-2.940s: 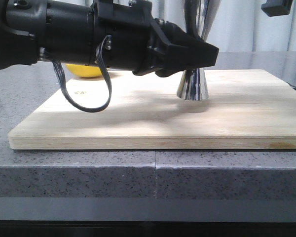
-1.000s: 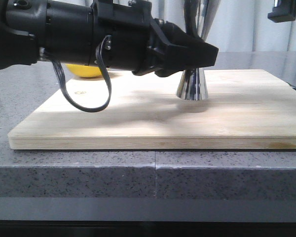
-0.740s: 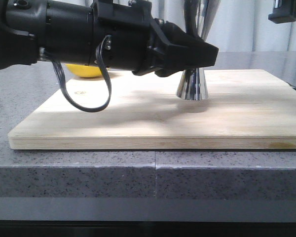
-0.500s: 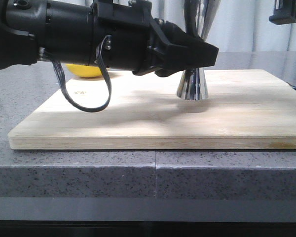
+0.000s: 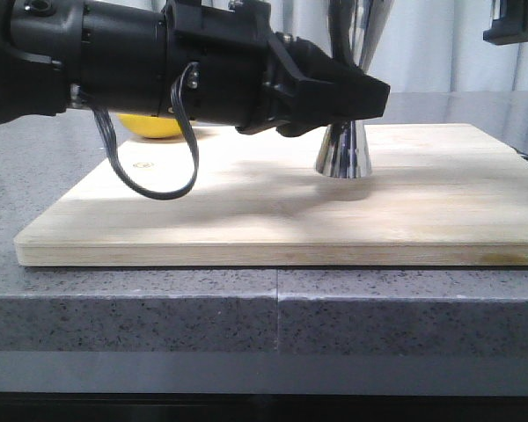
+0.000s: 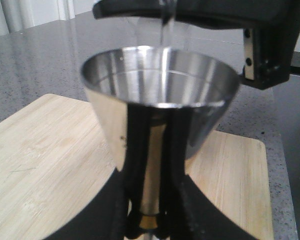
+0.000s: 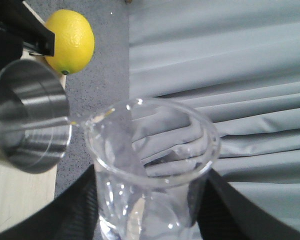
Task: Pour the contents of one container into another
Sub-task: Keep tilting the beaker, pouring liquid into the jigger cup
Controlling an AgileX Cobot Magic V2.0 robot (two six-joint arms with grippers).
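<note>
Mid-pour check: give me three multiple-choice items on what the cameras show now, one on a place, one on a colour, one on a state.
1. Where is the steel jigger?
A. above the wooden board
B. on the bare grey counter
C. on the lemon

2. What colour is the round fruit behind the board?
A. green
B. yellow
C. red

3. What is the right gripper doing?
A. hanging open and empty
B. holding the glass beaker tilted, its lip at the jigger's rim
C. gripping the jigger

Answers: 1 A, the front view shows its base just above the board. 2 B, the right wrist view shows a lemon. 3 B, the black fingers flank the tilted beaker.
</note>
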